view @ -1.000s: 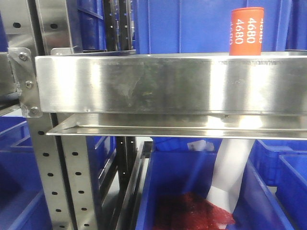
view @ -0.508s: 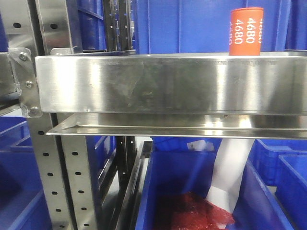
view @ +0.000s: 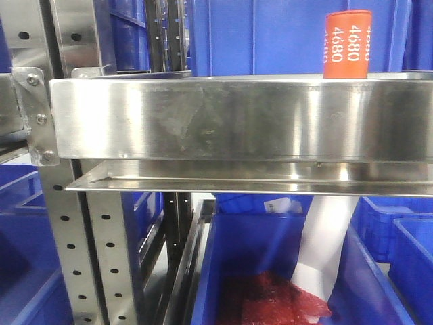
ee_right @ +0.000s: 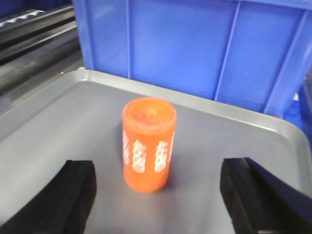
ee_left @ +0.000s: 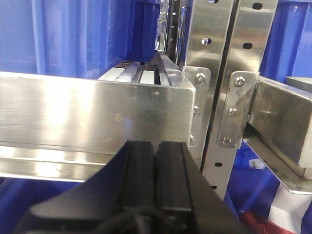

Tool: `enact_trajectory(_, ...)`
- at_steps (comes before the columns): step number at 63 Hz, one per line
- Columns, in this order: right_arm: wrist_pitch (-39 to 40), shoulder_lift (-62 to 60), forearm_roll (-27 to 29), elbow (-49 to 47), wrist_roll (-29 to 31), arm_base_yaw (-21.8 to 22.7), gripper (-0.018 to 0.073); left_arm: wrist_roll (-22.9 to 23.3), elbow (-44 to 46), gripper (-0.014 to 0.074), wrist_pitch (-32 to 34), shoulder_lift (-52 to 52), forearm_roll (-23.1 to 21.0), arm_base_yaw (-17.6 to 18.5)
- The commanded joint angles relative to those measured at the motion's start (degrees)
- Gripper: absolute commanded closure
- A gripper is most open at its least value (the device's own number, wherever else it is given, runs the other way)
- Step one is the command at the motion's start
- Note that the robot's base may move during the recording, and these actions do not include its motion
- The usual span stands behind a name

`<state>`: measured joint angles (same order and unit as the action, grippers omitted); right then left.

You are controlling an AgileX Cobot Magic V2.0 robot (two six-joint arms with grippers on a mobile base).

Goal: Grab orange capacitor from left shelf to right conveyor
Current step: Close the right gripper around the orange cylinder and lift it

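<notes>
**Orange capacitor upright on the steel shelf, ahead of spread right fingers**

In the front-facing view, the small orange cylindrical capacitor [view: 348,44], printed with white "4680", is seen rising above the tall front lip of the shiny brushed stainless-steel shelf [view: 223,118], towards its right end. The shelf is bolted to a perforated steel upright [view: 74,237], and a blue plastic bin [view: 270,34] is seen behind the capacitor.

In the right wrist view, the capacitor [ee_right: 147,146] is shown upright on a flat grey surface with a raised, rounded rim [ee_right: 229,114]. The right gripper [ee_right: 158,169] is spread wide. Its black fingers [ee_right: 73,195] are still short of the capacitor, and neither touches it.

The left gripper [ee_left: 156,168] is pressed together, with nothing pinched between its black pads [ee_left: 139,170]. It is held just in front of a shelf lip, near a bolted upright.
</notes>
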<state>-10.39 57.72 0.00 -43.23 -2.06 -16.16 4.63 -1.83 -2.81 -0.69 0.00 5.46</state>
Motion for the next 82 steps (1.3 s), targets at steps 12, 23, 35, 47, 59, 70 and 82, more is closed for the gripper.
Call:
enact_trajectory(12, 13.63, 7.26, 0.0, -2.27, 0.57, -0.15, -0.0057, -0.03, 0.31, 0.0701, 4.98, -1.1, 0.0, 0.43)
enact_trajectory(23, 16.61, 10.97, 0.0, -2.27, 0.57, -0.15, -0.0057, -0.03, 0.31, 0.0701, 4.98, -1.1, 0.0, 0.43)
enact_trajectory(35, 20.15, 14.92, 0.0, -2.27, 0.57, -0.15, -0.0057, -0.03, 0.31, 0.0701, 4.98, -1.1, 0.0, 0.43)
enact_trajectory(47, 24.02, 19.3, -0.41, -2.27, 0.52, -0.15, -0.0057, -0.03, 0.31, 0.0701, 4.98, -1.1, 0.0, 0.43)
enact_trajectory(59, 25.92, 21.09, -1.4, -2.27, 0.52, -0.15, 0.0021, -0.03, 0.31, 0.0701, 4.98, -1.1, 0.0, 0.43)
enact_trajectory(70, 27.22, 20.97, -2.0, -2.27, 0.52, -0.15, 0.0316, -0.03, 0.31, 0.0701, 4.98, -1.1, 0.0, 0.43)
enact_trajectory(82, 27.49, 18.33, -2.43, -2.27, 0.52, -0.15, 0.0501, -0.03, 0.31, 0.0701, 4.98, -1.1, 0.0, 0.43)
